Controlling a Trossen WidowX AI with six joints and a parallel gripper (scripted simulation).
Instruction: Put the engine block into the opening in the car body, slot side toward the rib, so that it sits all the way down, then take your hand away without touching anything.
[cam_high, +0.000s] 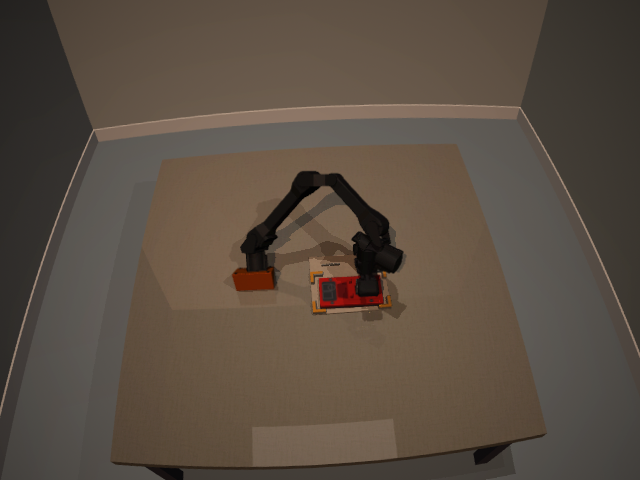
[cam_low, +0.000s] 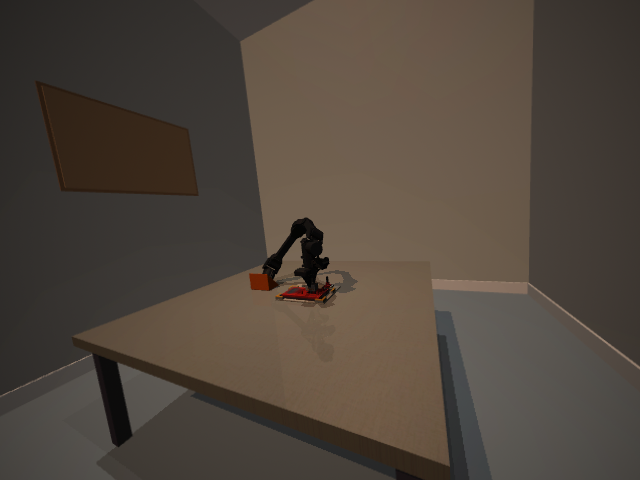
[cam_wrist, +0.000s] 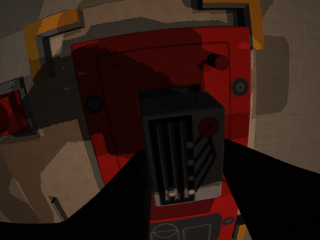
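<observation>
1. Black parallel-jaw pincer (cam_high: 367, 287) (cam_low: 312, 290) (cam_wrist: 183, 152) pointing down over the flat, red rectangular car body (cam_high: 338, 302) (cam_low: 294, 295) (cam_wrist: 165, 60), the landmark here.
2. Pincer clamping on the dark grey, box-shaped engine block (cam_wrist: 182, 150), one dark finger at either side.
3. Block showing parallel grooves, slanted bars and a dark red round spot; it is sitting over the middle of the car body's opening area in the wrist view. Seating depth: cannot tell.
4. Short red cylindrical peg (cam_wrist: 218, 61) standing up from the car body, near the block.
5. Orange-yellow angled corner brackets (cam_high: 317, 310) (cam_wrist: 55, 22) standing around the car body, on a pale flat board (cam_high: 316, 266) (cam_wrist: 70, 172).
6. Orange box-shaped base (cam_high: 254, 280) (cam_low: 260, 282) resting well apart from the car body, carrying the black jointed arm (cam_high: 281, 209) (cam_low: 284, 250).
7. Light brown wooden desk (cam_high: 320, 372) (cam_low: 310, 382) bearing everything beneath the car body.
</observation>
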